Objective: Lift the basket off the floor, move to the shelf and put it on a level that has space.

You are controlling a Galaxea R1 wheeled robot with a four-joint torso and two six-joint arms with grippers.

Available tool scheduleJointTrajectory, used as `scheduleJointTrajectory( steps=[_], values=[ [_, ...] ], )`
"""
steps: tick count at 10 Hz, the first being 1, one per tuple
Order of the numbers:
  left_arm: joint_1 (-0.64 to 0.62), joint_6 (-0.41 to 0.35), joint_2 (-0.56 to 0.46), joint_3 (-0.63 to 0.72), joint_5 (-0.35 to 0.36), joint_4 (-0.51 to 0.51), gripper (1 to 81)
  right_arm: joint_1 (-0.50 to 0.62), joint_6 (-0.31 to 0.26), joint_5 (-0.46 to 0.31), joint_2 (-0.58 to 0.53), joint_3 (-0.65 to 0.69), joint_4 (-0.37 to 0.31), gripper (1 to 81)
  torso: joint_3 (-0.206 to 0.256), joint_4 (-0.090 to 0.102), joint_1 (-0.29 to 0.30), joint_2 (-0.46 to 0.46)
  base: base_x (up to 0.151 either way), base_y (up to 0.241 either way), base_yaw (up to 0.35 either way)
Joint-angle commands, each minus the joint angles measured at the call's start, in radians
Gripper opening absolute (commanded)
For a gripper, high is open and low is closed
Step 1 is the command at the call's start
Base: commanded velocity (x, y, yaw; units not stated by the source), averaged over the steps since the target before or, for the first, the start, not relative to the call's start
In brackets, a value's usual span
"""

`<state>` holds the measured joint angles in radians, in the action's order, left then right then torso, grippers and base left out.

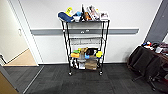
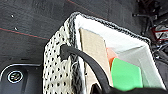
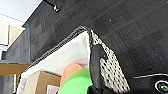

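Basket (image 2: pixel 62 65) is up off the floor (image 2: pixel 27 17), seen close by both wrist cameras, a dark handle (image 2: pixel 82 60) at each end. Both grippers are clamped, each on a handle. Shelf (image 1: pixel 85 45) sits straight ahead against the wall, a fair way off. The level (image 1: pixel 85 39) second from top looks bare, so I'd aim there. I'd keep the basket flat while rolling in, since the box (image 3: pixel 37 81) and green thing (image 2: pixel 126 75) inside could slide.

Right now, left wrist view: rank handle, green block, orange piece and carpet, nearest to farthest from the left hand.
1. Handle, on the basket wall.
2. Green block, inside.
3. Orange piece, behind it.
4. Carpet, beyond the basket.
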<state>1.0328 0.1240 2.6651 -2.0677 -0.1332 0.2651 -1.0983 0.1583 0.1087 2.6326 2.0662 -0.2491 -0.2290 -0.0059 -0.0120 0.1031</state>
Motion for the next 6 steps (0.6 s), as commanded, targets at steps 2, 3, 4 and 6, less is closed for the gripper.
scheduleJointTrajectory(
  steps=[2,3,4,6],
  values=[
    [-0.096,-0.011,-0.005,0.012,-0.046,0.000,1.0,0.093,0.010,-0.027,-0.017,-0.026,0.013,1.0,0.031,0.000,0.001,0.000,0.000,0.000,0.000],
    [-0.093,-0.011,-0.005,0.012,-0.046,-0.006,1.0,0.091,0.007,-0.027,-0.017,-0.026,0.019,1.0,0.059,0.000,0.001,0.000,0.000,0.000,0.000],
    [-0.093,-0.011,-0.005,0.014,-0.046,-0.012,1.0,0.090,0.006,-0.029,-0.017,-0.026,0.037,1.0,0.069,0.000,0.002,0.001,0.000,0.000,0.000],
    [-0.093,-0.011,-0.003,0.018,-0.043,-0.036,1.0,0.093,0.007,-0.050,-0.017,-0.016,0.080,1.0,0.076,0.000,0.002,0.001,0.000,0.000,0.000]
  ],
)
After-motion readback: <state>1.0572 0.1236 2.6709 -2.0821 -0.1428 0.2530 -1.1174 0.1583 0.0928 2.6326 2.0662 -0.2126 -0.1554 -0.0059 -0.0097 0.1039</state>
